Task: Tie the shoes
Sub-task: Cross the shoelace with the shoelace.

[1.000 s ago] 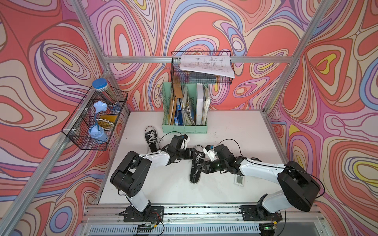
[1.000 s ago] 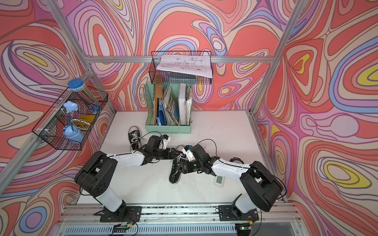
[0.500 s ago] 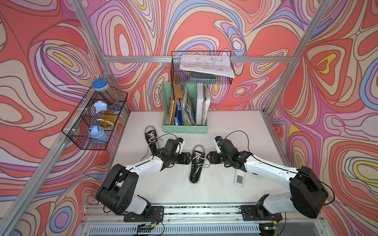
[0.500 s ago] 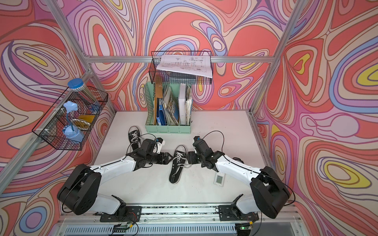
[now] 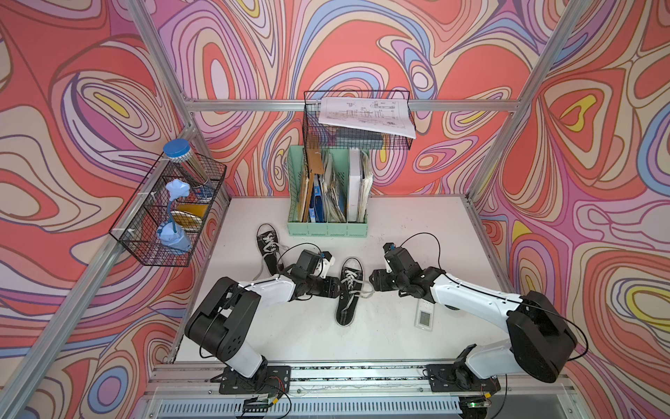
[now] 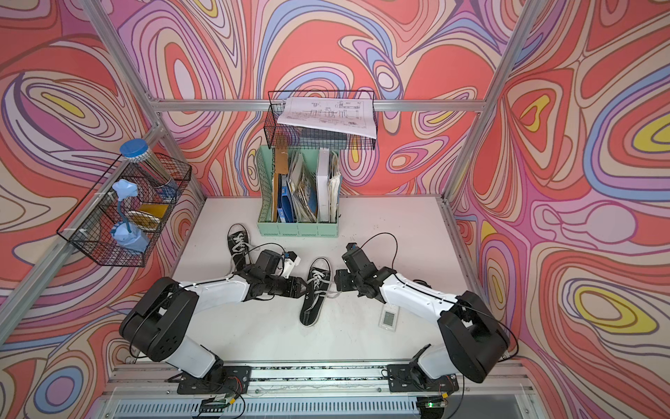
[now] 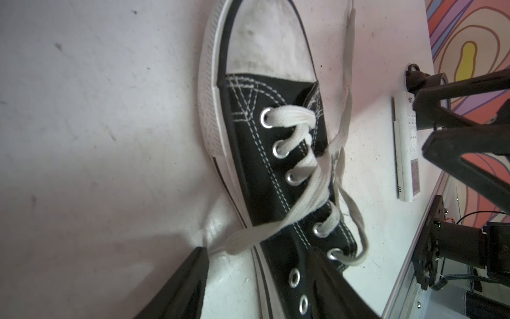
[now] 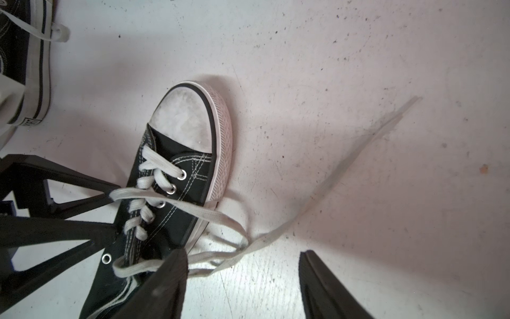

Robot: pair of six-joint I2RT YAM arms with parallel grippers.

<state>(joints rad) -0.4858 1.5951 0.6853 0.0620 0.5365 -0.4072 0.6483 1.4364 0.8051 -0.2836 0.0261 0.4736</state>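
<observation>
- Centre shoe (image 5: pixel 348 290): stands sole-down in the middle of the desk (image 5: pixel 398 225), toe toward the green file holder (image 5: pixel 328 228). In both top views it lies directly between the two claws.
- Lace (image 7: pixel 303 198) of this shoe: untied. One end crosses the upper and drops over the sole edge on the side facing the left arm. The other end lies stretched flat on the desk on the side facing the right arm.
- Left claw (image 5: pixel 338 286): set against the shoe's side, level with the upper eyelets. In the left wrist view the left claw (image 7: pixel 256 250) has its jaws apart, straddling the shoe's side. One finger rests on the desk just outside the sole, the other sits over the upper near the ankle opening. The lace end lies at the tip of the outer finger; nothing is clamped.
- Right claw (image 5: pixel 373 283): just beside the opposite side of the shoe. In the right wrist view the right claw (image 8: pixel 242 252) has its jaws partly spread. Loose lace strands lie on the desk between the fingers; no hold is visible.
- Second shoe (image 5: pixel 268 246): on the desk toward the rear left, partly behind the left arm, lace loose.
- White handheld device (image 5: pixel 424 318): flat on the desk beside the right forearm.
</observation>
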